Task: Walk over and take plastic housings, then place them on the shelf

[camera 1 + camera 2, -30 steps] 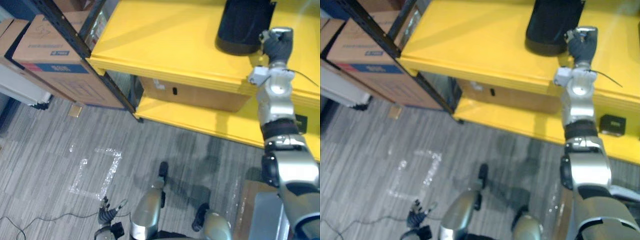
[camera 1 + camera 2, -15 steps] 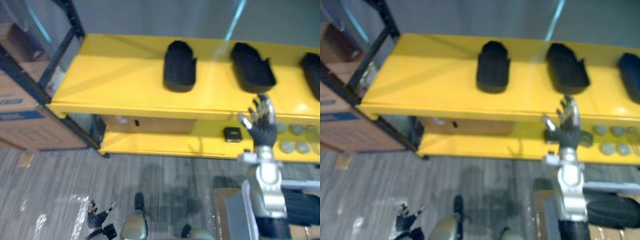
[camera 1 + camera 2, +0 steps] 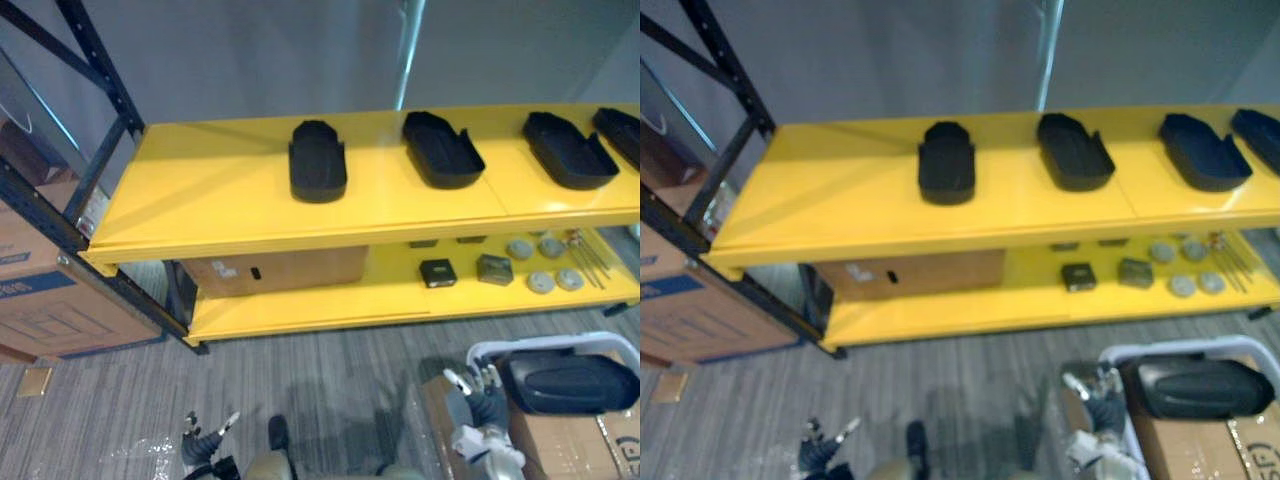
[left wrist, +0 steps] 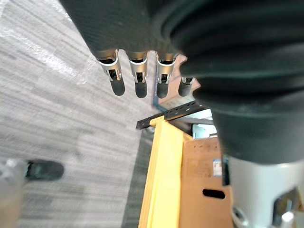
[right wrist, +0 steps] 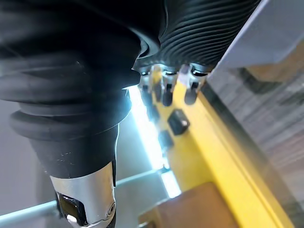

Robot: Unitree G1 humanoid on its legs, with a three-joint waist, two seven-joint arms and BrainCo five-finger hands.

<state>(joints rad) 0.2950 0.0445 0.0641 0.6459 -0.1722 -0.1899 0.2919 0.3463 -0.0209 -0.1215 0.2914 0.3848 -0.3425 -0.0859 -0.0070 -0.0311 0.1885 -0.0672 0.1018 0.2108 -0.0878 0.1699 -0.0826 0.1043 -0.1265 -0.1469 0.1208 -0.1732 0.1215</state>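
Note:
Several black plastic housings lie in a row on the yellow shelf's top board (image 3: pixel 220 200): one at the left (image 3: pixel 318 160), one in the middle (image 3: pixel 442 150), another further right (image 3: pixel 570 150). One more black housing (image 3: pixel 568 382) lies in a pale grey bin at the lower right. My right hand (image 3: pixel 478 400) hangs low just left of that bin, open and empty; its straight fingers (image 5: pixel 166 90) show in the right wrist view. Low at the left, my left hand (image 3: pixel 205 440) is open and empty too, fingers (image 4: pixel 137 78) straight above the floor.
The lower yellow board (image 3: pixel 300 300) carries a brown carton (image 3: pixel 275 270), two small dark boxes (image 3: pixel 437 272) and round grey parts (image 3: pixel 540 282). Black rack uprights (image 3: pixel 95 70) and stacked cartons (image 3: pixel 50 300) stand at the left. Grey carpet (image 3: pixel 330 380) lies before the shelf.
My right hand let go of the left housing on the shelf, opened and dropped beside the bin. The camera has pulled back, so more of the shelf now shows. The left hand stayed low.

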